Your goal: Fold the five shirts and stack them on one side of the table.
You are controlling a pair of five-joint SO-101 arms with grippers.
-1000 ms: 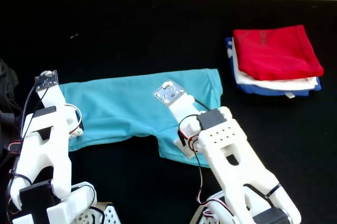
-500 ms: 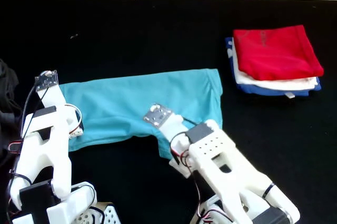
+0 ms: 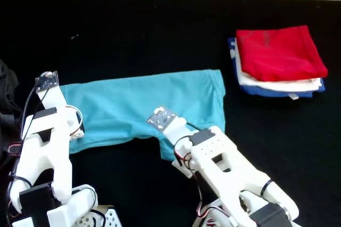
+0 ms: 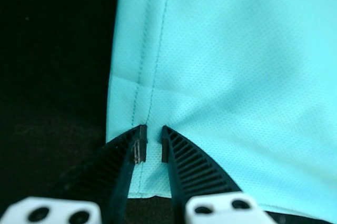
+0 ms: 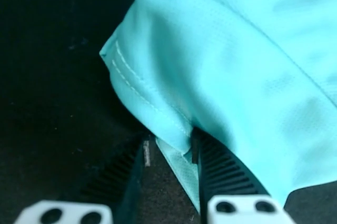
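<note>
Teal shirt [image 3: 138, 104]: is laid spread across the middle of the black table [image 3: 133, 30], with a stack of folded shirts [image 3: 277, 59] set at the far right. Left gripper [image 4: 151, 142]: jaws are pinched narrowly onto the shirt's left hem corner. Right gripper [image 5: 169, 150]: jaws are held part-open, with a fold of the shirt's near edge lodged between them.

Left pincer [image 4: 152, 141] pinched, right pincer [image 5: 170, 150] parted

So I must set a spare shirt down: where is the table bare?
The far strip of table beyond the teal shirt, left of the folded stack, is bare. Crowded: the near side, with left arm and right arm on that shirt.
</note>
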